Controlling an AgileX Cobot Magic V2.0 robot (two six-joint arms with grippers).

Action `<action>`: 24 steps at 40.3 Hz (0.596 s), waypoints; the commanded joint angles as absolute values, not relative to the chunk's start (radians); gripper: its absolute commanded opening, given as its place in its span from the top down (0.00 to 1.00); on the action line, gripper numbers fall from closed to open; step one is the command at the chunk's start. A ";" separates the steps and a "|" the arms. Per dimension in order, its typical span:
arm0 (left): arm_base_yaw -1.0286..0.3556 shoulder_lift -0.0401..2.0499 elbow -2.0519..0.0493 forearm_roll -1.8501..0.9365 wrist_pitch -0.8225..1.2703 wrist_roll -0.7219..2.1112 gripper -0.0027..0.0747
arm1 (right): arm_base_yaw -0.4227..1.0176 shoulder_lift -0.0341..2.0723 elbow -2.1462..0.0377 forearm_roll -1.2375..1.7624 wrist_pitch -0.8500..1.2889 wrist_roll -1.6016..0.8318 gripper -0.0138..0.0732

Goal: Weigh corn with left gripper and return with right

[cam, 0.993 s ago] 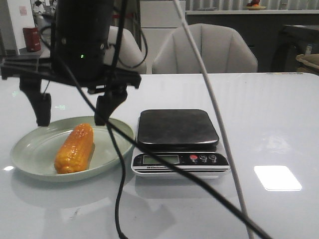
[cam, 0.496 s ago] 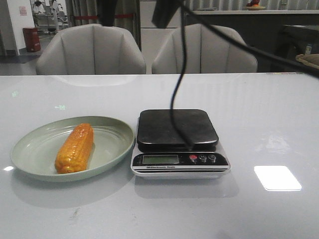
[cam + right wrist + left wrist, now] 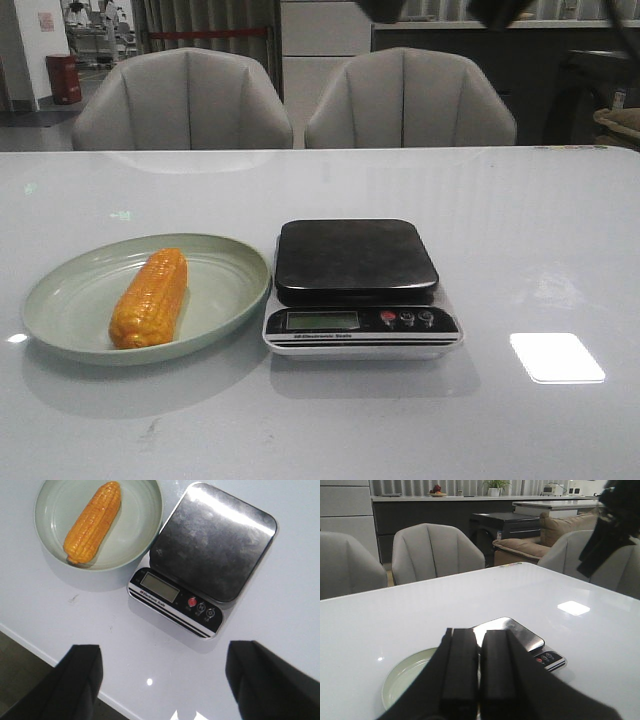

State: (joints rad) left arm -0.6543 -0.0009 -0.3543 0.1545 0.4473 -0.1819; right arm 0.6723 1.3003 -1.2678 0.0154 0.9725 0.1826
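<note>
The corn (image 3: 150,297) lies lengthwise in a pale green plate (image 3: 60,300), left of the scale (image 3: 355,260), whose black platform is bare. Only my right gripper's fingertips show in the front view, at its top edge. In the right wrist view my right gripper (image 3: 162,650) is wide open and empty, high above the table's near edge, looking down on the corn (image 3: 94,521), plate (image 3: 137,530) and scale (image 3: 215,545). In the left wrist view my left gripper (image 3: 480,632) is shut and empty, above the plate (image 3: 402,677) and scale (image 3: 520,632); its fingers hide the corn.
Two grey chairs (image 3: 185,100) stand behind the table's far edge. A bright light patch (image 3: 555,357) lies on the white table, right of the scale. A dark arm part (image 3: 615,525) hangs in the left wrist view, off to the scale's side.
An open gripper that hung just above the plate has lifted up and almost out of the front view, its cable trailing after it. The corn, plate and scale have not moved.
</note>
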 commanded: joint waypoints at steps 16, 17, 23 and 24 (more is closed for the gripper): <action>-0.659 0.011 -0.380 0.158 0.366 -0.187 0.79 | 0.668 0.565 -0.720 -0.018 0.654 0.171 0.14; -0.659 0.011 -0.380 0.158 0.366 -0.187 0.79 | 0.668 0.519 -0.704 -0.020 0.649 0.171 0.14; -0.659 0.011 -0.380 0.158 0.366 -0.187 0.79 | 0.668 0.300 -0.593 -0.048 0.632 0.171 0.14; -0.659 0.011 -0.380 0.158 0.366 -0.187 0.79 | 0.668 0.265 -0.578 -0.055 0.628 0.171 0.14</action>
